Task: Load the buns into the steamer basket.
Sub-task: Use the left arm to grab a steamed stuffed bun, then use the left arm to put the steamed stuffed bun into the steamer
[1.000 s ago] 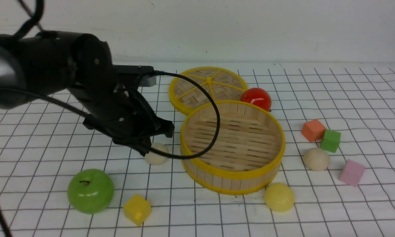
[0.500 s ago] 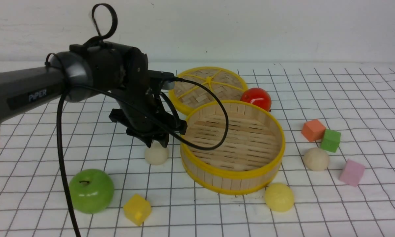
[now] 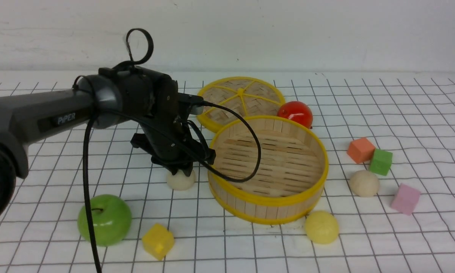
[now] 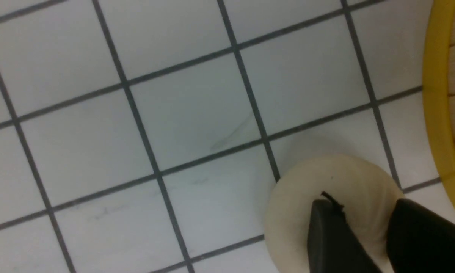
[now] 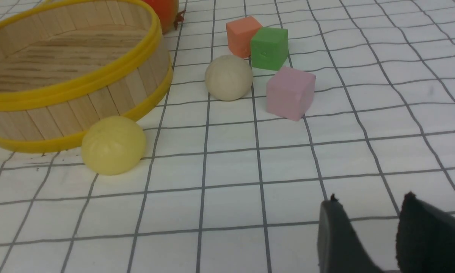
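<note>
A cream-white bun [image 3: 181, 180] lies on the grid cloth just left of the steamer basket [image 3: 269, 200]. My left gripper [image 3: 182, 170] hangs right over it, jaws a little apart. In the left wrist view the fingertips [image 4: 326, 227] sit over the bun's [image 4: 295, 197] top beside the basket's yellow rim [image 4: 436, 94]. A second cream bun [image 3: 364, 183] lies right of the basket and a pale yellow bun [image 3: 321, 226] at its front. The basket holds nothing. My right gripper [image 5: 369, 199] is open over bare cloth, away from the yellow bun [image 5: 113, 145] and cream bun [image 5: 228, 77].
The flat woven lid [image 3: 239, 99] and a red ball [image 3: 295, 113] lie behind the basket. A green apple [image 3: 104, 219] and yellow cube [image 3: 158, 241] sit front left. Orange [image 3: 360, 150], green [image 3: 380, 162] and pink [image 3: 405, 198] cubes stand around the right bun.
My left arm has reached forward and to the right, and its gripper has come down over the left cream bun. The buns and basket have not moved.
</note>
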Controlling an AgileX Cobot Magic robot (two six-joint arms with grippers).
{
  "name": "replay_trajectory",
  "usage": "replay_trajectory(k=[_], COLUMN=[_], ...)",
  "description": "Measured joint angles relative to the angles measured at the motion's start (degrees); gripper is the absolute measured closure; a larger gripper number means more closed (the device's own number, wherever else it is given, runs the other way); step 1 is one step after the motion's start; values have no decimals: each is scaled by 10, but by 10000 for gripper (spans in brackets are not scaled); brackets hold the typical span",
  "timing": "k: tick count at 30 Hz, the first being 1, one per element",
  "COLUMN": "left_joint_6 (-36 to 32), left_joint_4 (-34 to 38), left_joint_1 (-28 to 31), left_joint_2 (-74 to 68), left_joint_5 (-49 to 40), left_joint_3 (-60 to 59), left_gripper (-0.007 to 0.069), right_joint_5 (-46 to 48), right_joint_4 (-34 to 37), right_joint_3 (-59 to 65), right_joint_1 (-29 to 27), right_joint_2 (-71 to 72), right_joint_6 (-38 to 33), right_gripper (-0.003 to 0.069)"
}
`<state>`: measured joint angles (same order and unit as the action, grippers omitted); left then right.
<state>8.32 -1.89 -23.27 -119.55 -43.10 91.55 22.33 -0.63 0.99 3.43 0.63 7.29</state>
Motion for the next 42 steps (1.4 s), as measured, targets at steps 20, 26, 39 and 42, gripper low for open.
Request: replay_trajectory(k=[20,26,39,42], left_joint_6=[-20,-34,-38,-38], left_joint_4=[-2,19,16,19], left_joint_1=[-76,-110,-108,-108], left_joint_2=[130,98,25,58], left_joint_5=[21,78,116,79], left_joint_3=[8,10,7,7], left_gripper=[636,636,240,144], right_joint_5=[0,0,0,0], right_joint_4=[0,0,0,0], right_joint_3=[0,0,0,0], right_joint_1=[0,0,0,0], right_joint_2=[0,0,0,0], right_joint_6=[0,0,0,0], right_gripper=[419,419,419,419])
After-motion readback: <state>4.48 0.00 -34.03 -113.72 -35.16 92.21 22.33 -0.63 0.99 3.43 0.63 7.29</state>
